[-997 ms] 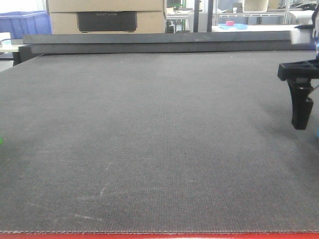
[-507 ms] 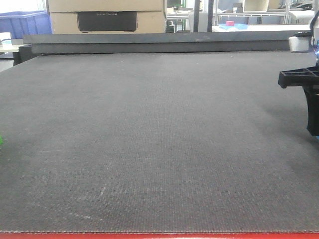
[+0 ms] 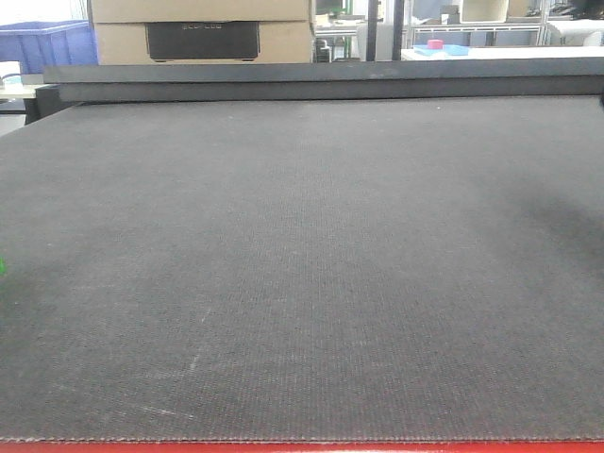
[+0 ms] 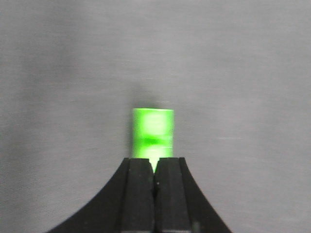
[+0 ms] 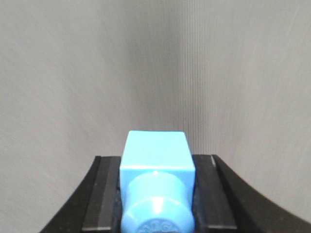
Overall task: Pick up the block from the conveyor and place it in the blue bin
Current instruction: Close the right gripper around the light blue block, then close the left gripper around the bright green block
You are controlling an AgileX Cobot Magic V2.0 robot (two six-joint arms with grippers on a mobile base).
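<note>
Only the right hand is already loaded, so the coming move turns on where the bin lies, not the blocks. The right hand (image 5: 156, 161) grips a blue block (image 5: 155, 148) firmly between its two fingers. The long axis of this block runs along the fingers, and its round stud points back toward the wrist. The left hand (image 4: 154, 164) has its fingers drawn almost together. A slip of green shows between the tips, but I judge that it holds nothing, and that the green block (image 4: 153, 132) lies on the belt below and ahead of the fingertips.

Under the right hand there is only the grey belt of the conveyor (image 3: 302, 283). In the front view no whole block shows on the belt and neither hand is seen. Only a small sliver of green shows at the left edge of the conveyor.

The only blue bin (image 3: 42, 42) that I can see stands beyond the far left corner of the conveyor, beside a cardboard box (image 3: 203, 28). If this is the target, the left hand is probably the nearer one, and the right hand must cross the whole belt. Nothing on the belt stands in the way. A low blue tray (image 3: 451, 49) sits far behind the far right corner.
</note>
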